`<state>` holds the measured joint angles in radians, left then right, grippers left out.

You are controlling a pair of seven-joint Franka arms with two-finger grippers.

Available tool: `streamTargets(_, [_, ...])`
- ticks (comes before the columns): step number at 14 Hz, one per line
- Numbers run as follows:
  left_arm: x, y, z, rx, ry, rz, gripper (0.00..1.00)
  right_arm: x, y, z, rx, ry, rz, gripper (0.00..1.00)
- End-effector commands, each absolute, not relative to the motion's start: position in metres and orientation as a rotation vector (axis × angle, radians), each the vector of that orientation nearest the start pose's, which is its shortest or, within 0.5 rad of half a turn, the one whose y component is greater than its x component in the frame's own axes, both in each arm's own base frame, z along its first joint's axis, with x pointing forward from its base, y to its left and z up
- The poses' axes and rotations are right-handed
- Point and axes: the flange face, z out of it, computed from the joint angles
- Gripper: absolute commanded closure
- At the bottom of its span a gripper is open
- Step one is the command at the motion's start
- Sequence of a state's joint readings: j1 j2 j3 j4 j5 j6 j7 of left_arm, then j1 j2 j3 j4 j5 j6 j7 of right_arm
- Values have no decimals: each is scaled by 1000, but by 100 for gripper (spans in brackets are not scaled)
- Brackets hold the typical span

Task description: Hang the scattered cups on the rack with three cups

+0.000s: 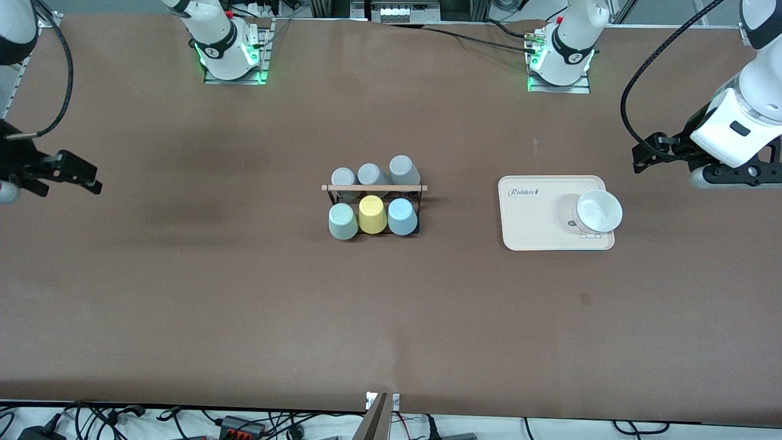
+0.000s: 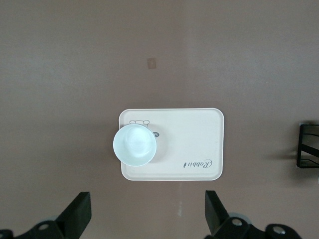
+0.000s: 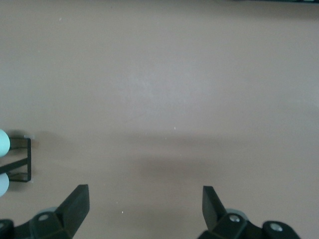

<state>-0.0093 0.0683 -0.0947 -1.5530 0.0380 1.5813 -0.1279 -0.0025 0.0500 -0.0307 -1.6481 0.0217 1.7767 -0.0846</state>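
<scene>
The scattered cups are looking like light, stiff plastic, so nothing here is asking for a hard squeeze. The smooth tapered sides are probably going to be slippery though. I'd be pinching across the body closer to the wide rim, not on the narrow base.

The right gripper [image 3: 144, 204] is moving over bare table at the right arm's end, around 9 o'clock from the rack [image 1: 374, 188], with its fingers spread wide and carrying nothing.

The mint green cup [image 1: 343, 221] is sitting base-up at the rack's 7 o'clock. The yellow cup [image 1: 372, 214] is standing at 6, and the light blue cup [image 1: 402, 216] is sitting at 5. Three grey cups [image 1: 372, 174] are lining the 12 o'clock side. All three pastel cups are small, handleless and matte, and they're apparently already resting on pegs.

At the rack's 3 o'clock a beige tray [image 1: 531, 226] is carrying a white bowl [image 1: 599, 211].

The left gripper [image 2: 147, 209] is waiting at the tray's 2 o'clock, jaws apart and empty too.
</scene>
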Motion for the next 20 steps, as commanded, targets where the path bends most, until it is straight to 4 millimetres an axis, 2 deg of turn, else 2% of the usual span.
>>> streamTargets(1, [569,-55,603,-3120,-21,54,0,556,-17,571,-3132,-100,-128,0])
streamTargets(9, [569,-55,602,-3119,-19,56,0,556,-20,585,-3122,-81,-114,0])
streamTargets(11, [569,-55,602,-3119,-19,56,0,558,-21,590,-3122,-5,-131,0])
streamTargets(14, [569,-55,602,-3119,-16,56,0,556,-18,591,-3131,-29,-107,0])
streamTargets(17, [569,-55,602,-3120,-14,56,0,553,-28,593,-3127,-4,-102,0])
streamTargets(20, [569,-54,602,-3120,-16,56,0,552,-27,593,-3126,-4,-88,0])
